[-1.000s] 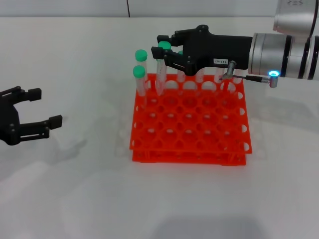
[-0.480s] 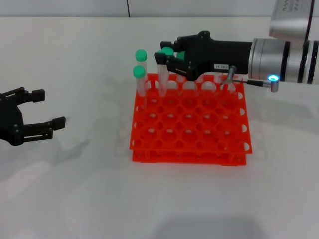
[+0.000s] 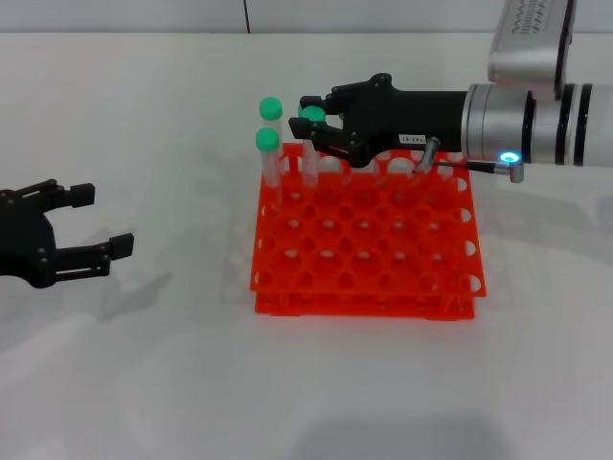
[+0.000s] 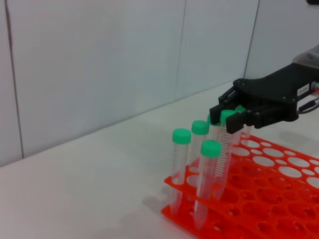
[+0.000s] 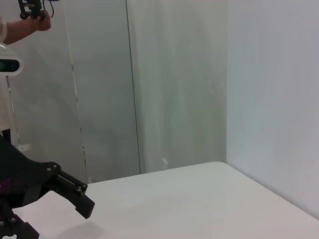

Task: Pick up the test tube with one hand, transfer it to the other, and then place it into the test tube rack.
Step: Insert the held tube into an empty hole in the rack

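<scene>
The orange-red test tube rack (image 3: 364, 251) stands mid-table. My right gripper (image 3: 313, 114), black with a white label, reaches in from the right over the rack's back row. It is shut on the green cap of the test tube (image 3: 311, 158), which stands upright with its lower end in a hole in the second row from the back. The left wrist view shows the same grip (image 4: 228, 118) over the rack (image 4: 279, 172). My left gripper (image 3: 105, 218) is open and empty, low at the far left, well apart from the rack.
Two more green-capped tubes (image 3: 271, 134) (image 3: 267, 163) stand in the rack's back left corner; they also show in the left wrist view (image 4: 180, 159) (image 4: 207, 179). White table surface lies all around the rack.
My right gripper has come down and slightly left with the tube, whose lower end now sits deeper in the rack. My left gripper has drifted a little right and down.
</scene>
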